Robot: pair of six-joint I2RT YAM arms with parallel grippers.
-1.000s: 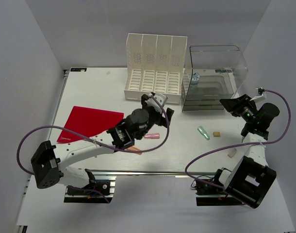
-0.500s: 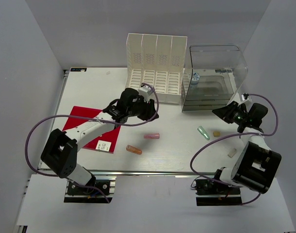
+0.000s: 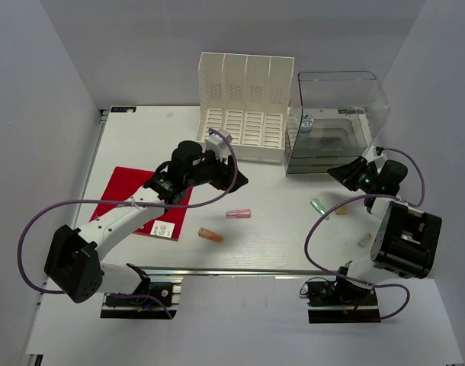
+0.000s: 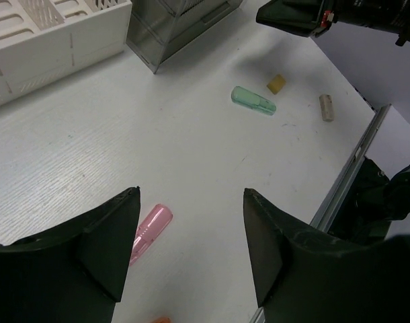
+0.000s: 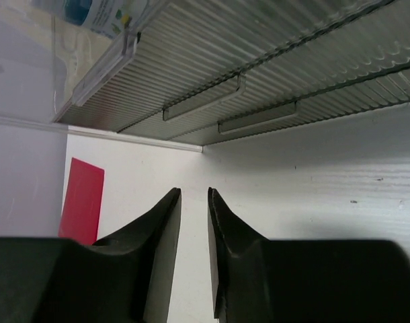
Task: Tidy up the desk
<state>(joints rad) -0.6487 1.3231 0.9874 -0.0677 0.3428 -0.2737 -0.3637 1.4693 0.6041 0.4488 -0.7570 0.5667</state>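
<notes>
The desk (image 3: 286,236) is a white tabletop with a silvery rail (image 3: 240,269) along its near edge. On it lie a pink cap (image 3: 238,213), an orange cap (image 3: 210,235), a green cap (image 3: 319,206), a small yellow piece (image 3: 341,210) and a beige piece (image 3: 363,240). My left gripper (image 3: 234,174) hovers open behind the pink cap (image 4: 150,232), and nothing sits between its jaws (image 4: 191,192). My right gripper (image 3: 335,171) hangs just in front of the clear drawer unit (image 3: 335,126). Its jaws (image 5: 193,190) stand a narrow gap apart and hold nothing.
A red folder (image 3: 133,198) lies at the left under my left arm. A white file organiser (image 3: 244,107) stands at the back, beside the drawer unit (image 5: 259,67). Grey walls close in both sides.
My left arm has come down a little and shifted slightly to the left. My right gripper has moved in toward the drawer unit, and its jaws have narrowed.
</notes>
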